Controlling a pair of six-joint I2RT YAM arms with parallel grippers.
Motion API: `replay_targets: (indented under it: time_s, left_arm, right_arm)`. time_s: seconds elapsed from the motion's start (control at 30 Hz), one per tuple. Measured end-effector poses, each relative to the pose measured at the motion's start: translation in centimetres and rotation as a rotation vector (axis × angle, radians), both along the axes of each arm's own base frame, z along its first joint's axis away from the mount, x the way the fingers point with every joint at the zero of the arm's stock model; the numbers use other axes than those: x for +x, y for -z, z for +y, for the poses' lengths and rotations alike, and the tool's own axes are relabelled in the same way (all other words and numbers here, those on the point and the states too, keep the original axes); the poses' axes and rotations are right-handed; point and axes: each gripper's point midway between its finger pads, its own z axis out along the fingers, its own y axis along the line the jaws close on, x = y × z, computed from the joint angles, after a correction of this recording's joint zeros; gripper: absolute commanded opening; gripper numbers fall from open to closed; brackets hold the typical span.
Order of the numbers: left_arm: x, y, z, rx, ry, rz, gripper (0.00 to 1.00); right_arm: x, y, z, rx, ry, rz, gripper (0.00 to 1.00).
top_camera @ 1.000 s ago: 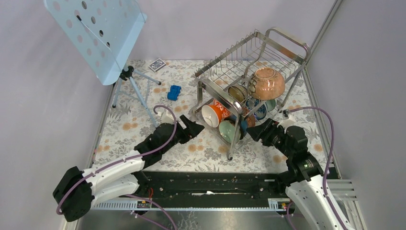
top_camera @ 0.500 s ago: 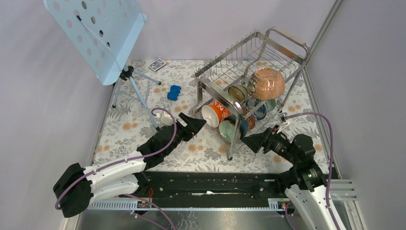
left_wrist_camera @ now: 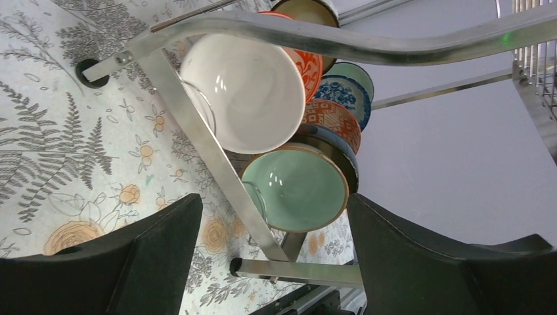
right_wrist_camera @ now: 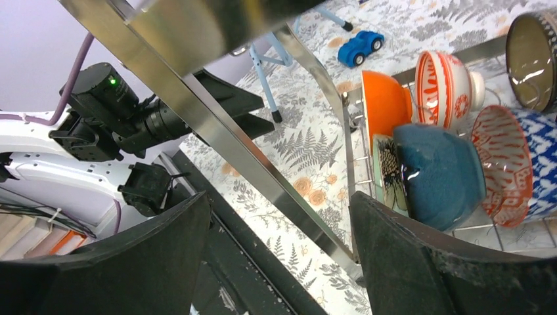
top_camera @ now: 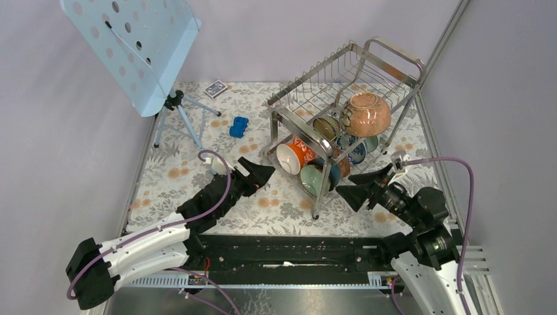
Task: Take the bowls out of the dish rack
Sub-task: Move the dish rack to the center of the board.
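Left hand (top_camera: 261, 174) and right hand (top_camera: 358, 186) are both wide open and empty, flanking the dish rack (top_camera: 303, 130) toward the far right corner of the counter (top_camera: 172, 185), so I'd pinch the lower-tier pale green bowl (left_wrist_camera: 295, 189) by its rim and ease it out slowly.

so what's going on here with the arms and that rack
Two robot arms are set to unload bowls from the dish rack. The left gripper hovers open near the orange bowl and the pale green bowl on the lower tier; the right gripper is open at the rack's other side. Neither holds anything; every bowl in view sits in the rack.
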Motion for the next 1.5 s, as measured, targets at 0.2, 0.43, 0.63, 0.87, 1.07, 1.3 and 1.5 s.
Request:
replay_targets:
  time_s: [0.2, 0.43, 0.63, 0.87, 1.07, 1.3, 1.5]
  left_arm:
    - [-0.2, 1.2, 0.8, 0.074, -0.008, 0.018, 0.90]
    - [2.0, -2.1, 0.3, 0.278, 0.008, -0.113, 0.94]
    - [4.1, -7.7, -0.9, 0.421, 0.048, -0.398, 0.90]
    - [5.7, -7.8, -1.5, 0.628, 0.083, -0.570, 0.80]
    - [7.2, -5.6, -2.5, 0.772, 0.120, -0.612, 0.57]
    - [8.7, -6.4, -3.4, 0.802, 0.102, -0.664, 0.38]
    - [9.6, -7.0, -4.0, 0.800, 0.083, -0.683, 0.32]
  right_arm:
    - [0.9, -1.2, -0.1, -0.047, 0.018, -0.052, 0.83]
    - [2.4, -3.2, -0.7, -0.084, 0.074, -0.087, 0.84]
    - [2.4, -2.9, -0.7, -0.094, 0.069, -0.078, 0.86]
    - [1.9, -2.9, -0.4, -0.091, 0.044, -0.078, 0.86]
    - [1.7, -2.9, -0.3, -0.083, 0.032, -0.074, 0.86]
    - [1.6, -1.8, -0.1, -0.078, 0.026, -0.043, 0.87]
    - [1.7, -1.6, -0.1, -0.073, 0.029, -0.030, 0.87]
